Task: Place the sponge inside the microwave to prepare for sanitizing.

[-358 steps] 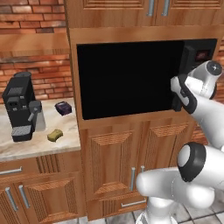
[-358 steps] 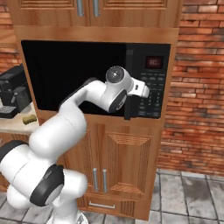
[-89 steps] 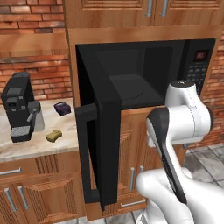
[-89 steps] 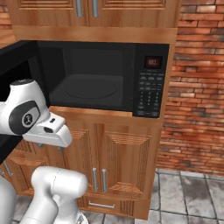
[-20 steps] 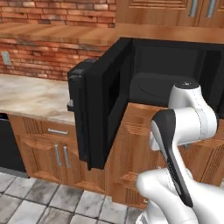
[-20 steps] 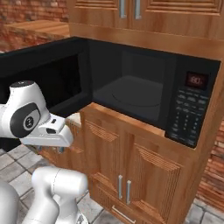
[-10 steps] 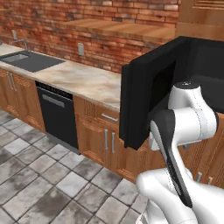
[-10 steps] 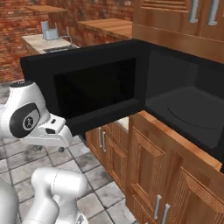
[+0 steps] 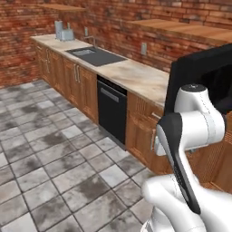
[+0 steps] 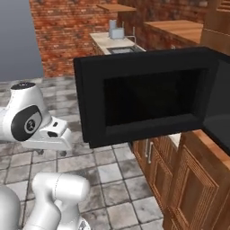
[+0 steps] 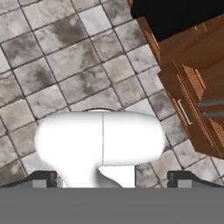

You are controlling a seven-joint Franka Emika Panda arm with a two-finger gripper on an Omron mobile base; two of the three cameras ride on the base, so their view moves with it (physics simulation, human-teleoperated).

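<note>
The microwave [image 10: 148,96] is shown with its door [image 9: 199,74] swung fully outward, the door's free edge projecting over the grey tiled floor [image 9: 50,158]. The dark cavity [image 10: 220,121] is seen at the right edge of the right base view, above wooden cabinets [image 10: 197,184]. The fingers [image 11: 111,178] are spread wide, holding nothing, directed down at the robot's own white base. A long worktop [image 9: 131,72] with a sink [image 9: 93,55] and black dishwasher [image 9: 111,108] borders the floor.
</note>
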